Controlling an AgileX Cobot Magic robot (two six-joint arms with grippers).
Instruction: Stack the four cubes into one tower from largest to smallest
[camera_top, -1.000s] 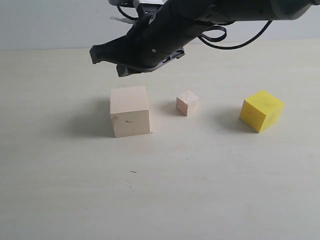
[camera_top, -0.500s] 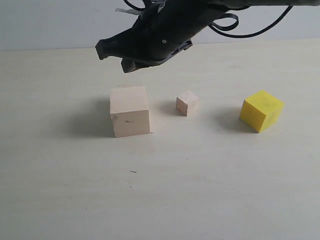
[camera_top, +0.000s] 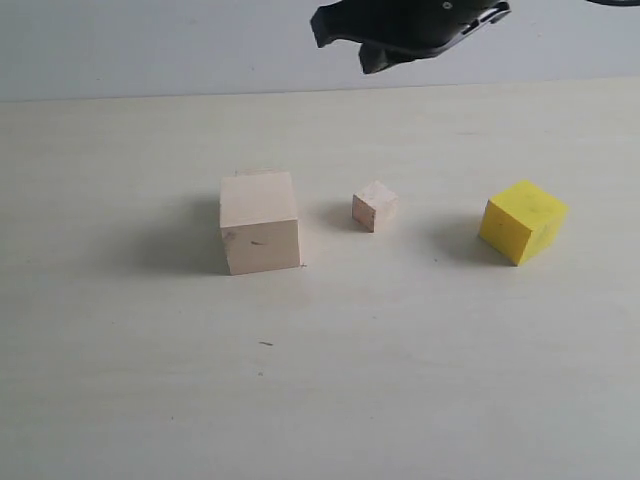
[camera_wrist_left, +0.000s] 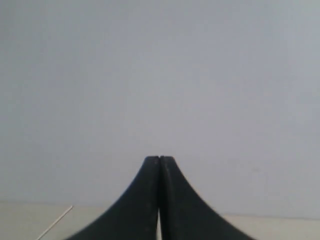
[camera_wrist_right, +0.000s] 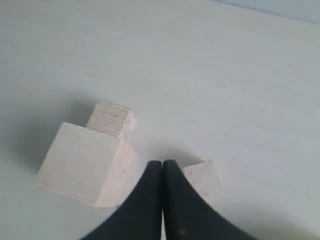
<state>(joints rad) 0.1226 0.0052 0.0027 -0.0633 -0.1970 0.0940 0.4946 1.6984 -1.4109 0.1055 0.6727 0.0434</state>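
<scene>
On table (camera_top: 120, 380) | wooden cubes (camera_top: 375, 207): 3 (medium (camera_wrist_right: 111, 120) beside large (camera_wrist_right: 82, 165)) | yellow cube (camera_top: 522, 221): 1

The large bare-wood cube (camera_top: 260, 222), centre left, is pale beige with one small dark mark. The medium bare-wood cube (camera_wrist_right: 111, 119) shows fine grain stripes. The bright yellow cube (camera_top: 522, 221) at the right is one even colour. The flat table top (camera_top: 400, 380) is plain cream; the right gripper (camera_wrist_right: 162, 166) is black.

Lg cube (camera_top: 260, 222) & sm cube (camera_top: 375, 206): bare pale wood, matt (faint grain); yellow cube (camera_top: 522, 221) smooth; table (camera_top: 420, 380) matt.
</scene>
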